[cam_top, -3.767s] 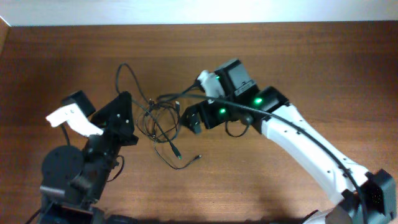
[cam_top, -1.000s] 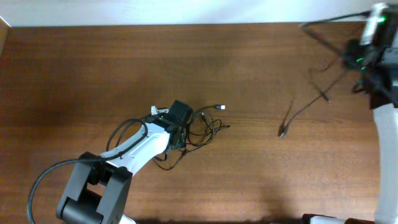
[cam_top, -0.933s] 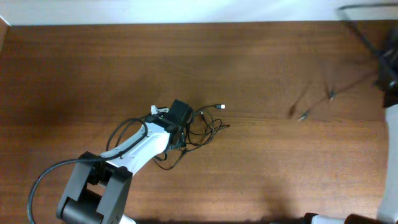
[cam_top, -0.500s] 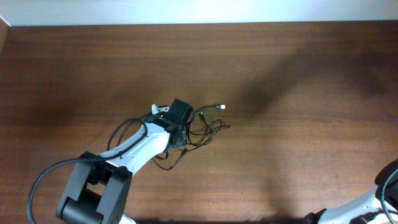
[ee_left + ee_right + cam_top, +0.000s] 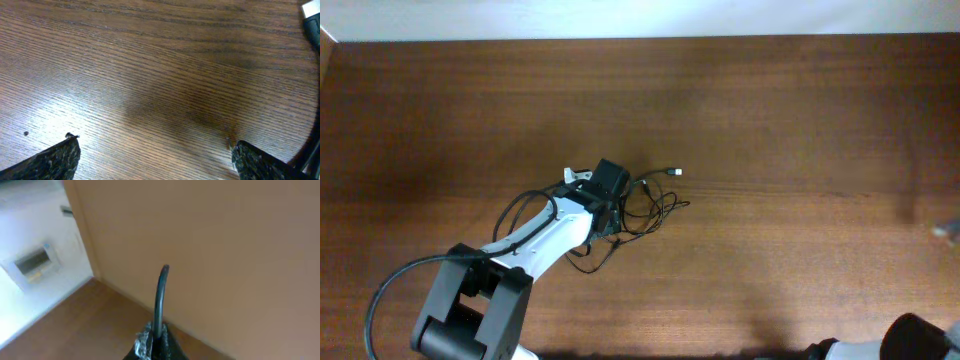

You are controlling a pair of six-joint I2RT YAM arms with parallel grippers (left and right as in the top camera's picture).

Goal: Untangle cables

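First, overhead view. Item: table (image 5: 770,120), dark brown wood, bare over most of its span. Item: cables (image 5: 645,208), thin and black, lying in a small loose tangle near the middle of the table with their loops crossing. One plug end (image 5: 674,172) pokes out at the upper right of the heap. Item: left arm (image 5: 535,235), white with a black hose, reaching in from the lower left corner. Item: left gripper (image 5: 610,200), at the tangle's left edge; whether it touches the heap cannot be told from above. It is probably placed there to take a strand. Item: right gripper, not found in this view. A dark rounded part (image 5: 920,338) at the lower right corner probably belongs to its arm.

Next, left wrist view. Item: left gripper (image 5: 155,160), fingertips (image 5: 55,160) at the two lower corners, spread very wide, bare wood between them, nothing held. A black strand (image 5: 309,155) runs down the right edge; cable or arm hose, cannot tell. A white and black object (image 5: 312,22), perhaps a plug, shows at the top right corner. Judgement: the jaws stand beside the heap, not around it, so a sideways shift is needed before closing.

Last, right wrist view. Item: right gripper (image 5: 152,346), tips pinched tight on a single cable (image 5: 160,300), a short black length standing up out of them. Behind it are a tan wall (image 5: 225,240) and pale fittings (image 5: 32,262), with some of the table at the lower left. The claw is held well away from the heap, probably so this strand lies apart. Obstacle: with loops crossing beside the left claw, a hasty grab could take several strands.
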